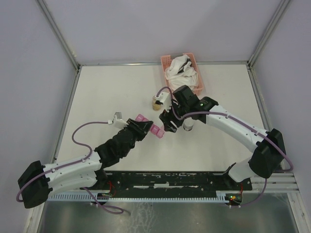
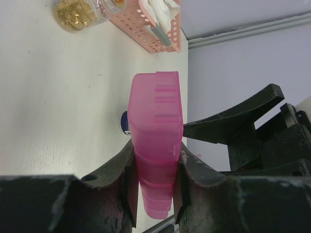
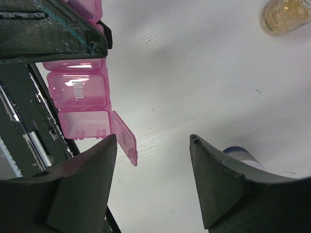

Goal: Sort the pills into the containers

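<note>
**A:** Why do the left fingers (image 2: 119, 170) clamp the pill-box strip (image 2: 156, 111) by its long sides?

**B:** Likely to steady it above the counter (image 1: 107, 92). Its end lid (image 3: 125, 138) is flipped open towards the right fingers (image 3: 214, 170), which stand apart, holding nothing.

**A:** Any pills inside yet?

**B:** Hard to tell. The open compartment looks bare, and the left arm hides the further ones. The jar of golden pills (image 1: 156, 103) sits beyond. A blue-capped bottle (image 3: 240, 154) is half hidden under a right finger.
</note>
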